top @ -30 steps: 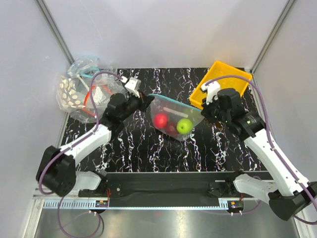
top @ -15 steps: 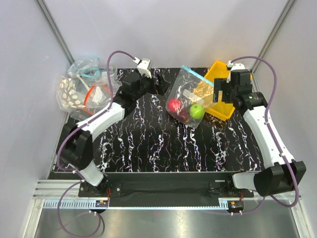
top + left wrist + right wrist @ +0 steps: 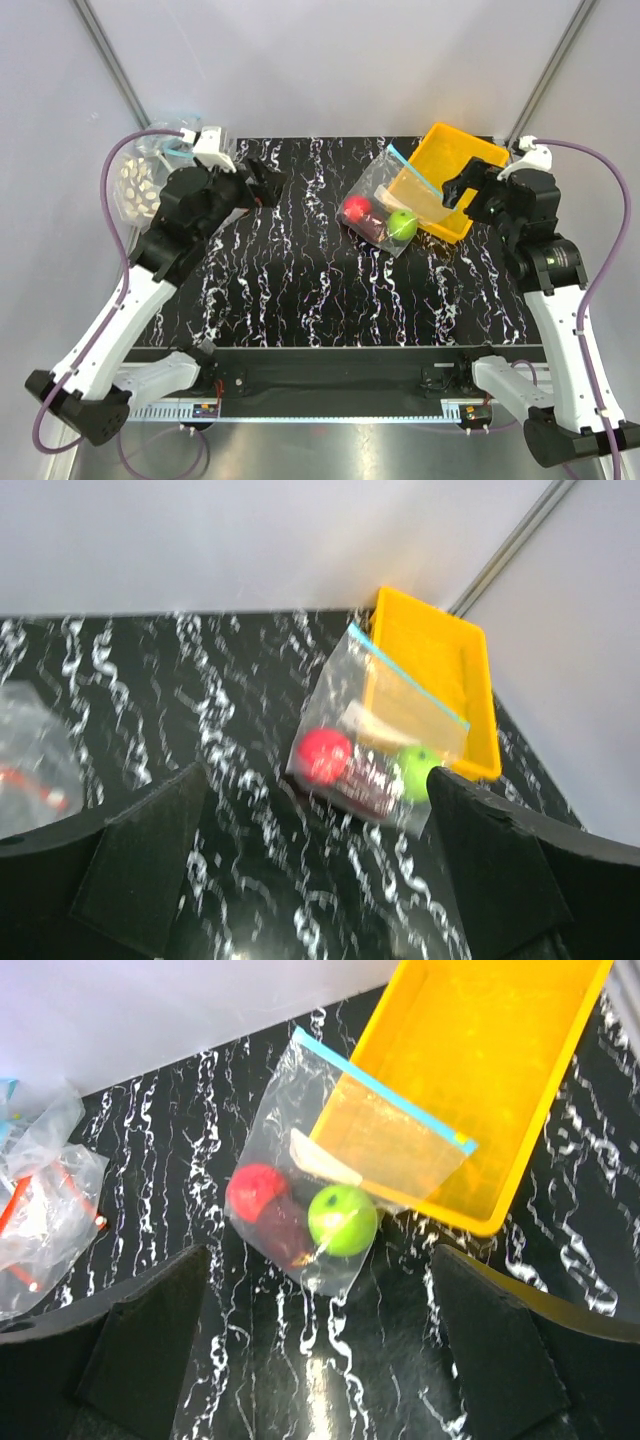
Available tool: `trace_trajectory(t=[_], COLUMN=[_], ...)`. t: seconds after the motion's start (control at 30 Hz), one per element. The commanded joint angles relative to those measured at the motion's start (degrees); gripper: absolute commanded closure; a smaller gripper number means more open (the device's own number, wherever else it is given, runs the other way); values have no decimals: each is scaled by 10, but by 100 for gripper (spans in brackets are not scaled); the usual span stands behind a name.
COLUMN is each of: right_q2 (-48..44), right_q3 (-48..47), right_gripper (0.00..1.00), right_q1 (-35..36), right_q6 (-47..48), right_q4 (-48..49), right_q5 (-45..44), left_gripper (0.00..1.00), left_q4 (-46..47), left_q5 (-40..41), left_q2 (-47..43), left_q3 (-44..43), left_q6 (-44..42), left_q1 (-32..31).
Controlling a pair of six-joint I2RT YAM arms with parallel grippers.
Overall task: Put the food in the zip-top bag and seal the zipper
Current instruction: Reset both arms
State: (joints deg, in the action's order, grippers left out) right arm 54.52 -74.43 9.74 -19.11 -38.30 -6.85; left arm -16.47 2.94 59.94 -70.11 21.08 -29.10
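presently, red fruit (image 3: 258,1188), green fruit (image 3: 342,1219) and maroon fruit (image 3: 285,1228) are contained in the zip-top bag (image 3: 300,1100), laid ahead of, and apart from, left gripper (image 3: 265,182) and right gripper (image 3: 458,190), both spread open, empty. zipper (image 3: 380,1090) is judged shut, though unconfirmed.

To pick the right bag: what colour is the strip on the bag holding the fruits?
The strip is teal-blue; the right wrist view shows it best.
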Motion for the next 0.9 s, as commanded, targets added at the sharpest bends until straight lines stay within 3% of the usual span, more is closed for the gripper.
trace_trajectory(t=[0.0,0.43,0.87], right_q2=[-37,-183,-198], right_q3=[33,195,210], right_gripper=[0,0,0], right_q1=[3,3,4], right_q6=[-58,-77,-87], right_q4=[-10,-5,-18], right_q5=[-7,7,3], left_gripper=[1,1,1], left_q4=[-112,-117,-117], left_q5=[13,31,18], left_q2=[-59,-258,-272], left_q3=[56,263,270], left_q6=[5,-62,-71], left_q1=[3,4,3])
